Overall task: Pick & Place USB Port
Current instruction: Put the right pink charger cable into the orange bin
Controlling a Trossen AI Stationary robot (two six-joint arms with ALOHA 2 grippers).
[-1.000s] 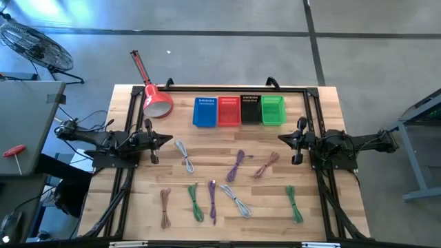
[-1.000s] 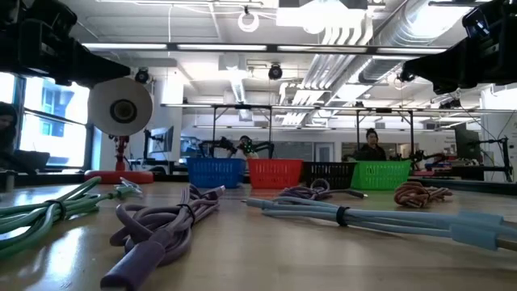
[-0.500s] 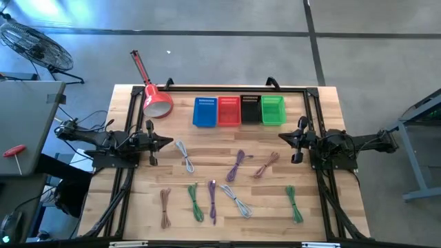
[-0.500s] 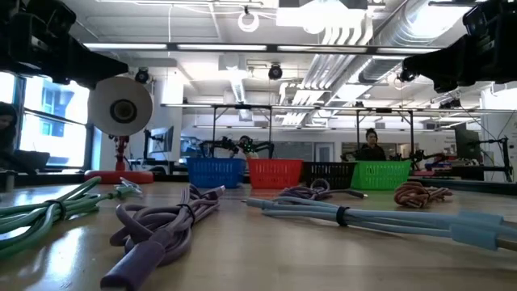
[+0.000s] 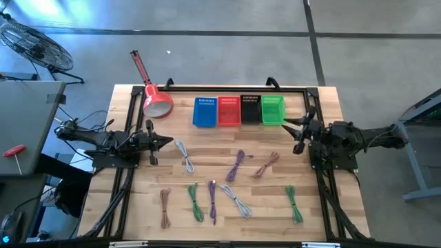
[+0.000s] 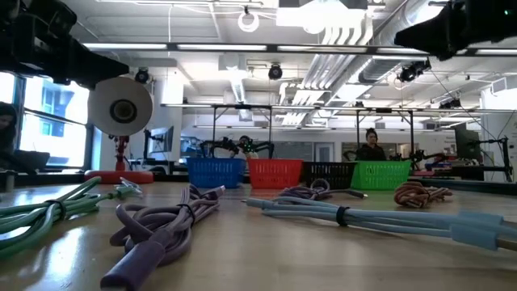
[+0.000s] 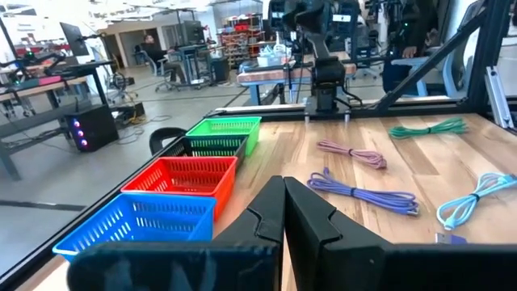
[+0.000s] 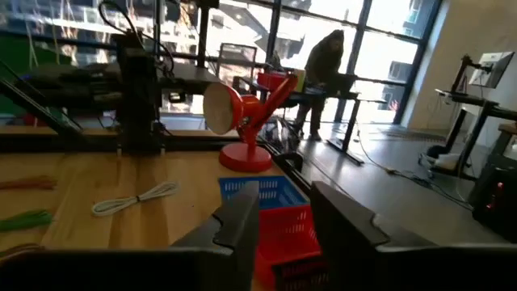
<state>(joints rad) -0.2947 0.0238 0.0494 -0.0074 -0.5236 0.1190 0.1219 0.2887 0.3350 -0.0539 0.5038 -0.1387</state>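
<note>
Several bundled USB cables lie flat on the wooden table: a light blue one [image 5: 185,157], a purple one [image 5: 236,165], a pinkish-brown one [image 5: 265,165], two green ones [image 5: 196,201] [image 5: 294,204], and others near the front edge. My left gripper [image 5: 170,140] hovers shut at the table's left side, holding nothing; its fingers meet in the left wrist view [image 7: 284,212]. My right gripper [image 5: 287,124] hovers open at the right, beside the green basket [image 5: 273,110], with nothing between its fingers [image 8: 284,218].
Four baskets stand in a row at the far edge: blue [image 5: 204,111], red [image 5: 229,110], black [image 5: 250,109] and the green one. A red desk lamp [image 5: 155,96] sits at the far left corner. Black frame rails [image 5: 124,193] run along both sides. A person [image 6: 371,147] is in the room behind.
My right gripper has risen and gone toward the table's far edge, nearer the green basket, and its fingers have opened. The cables lie where they were.
</note>
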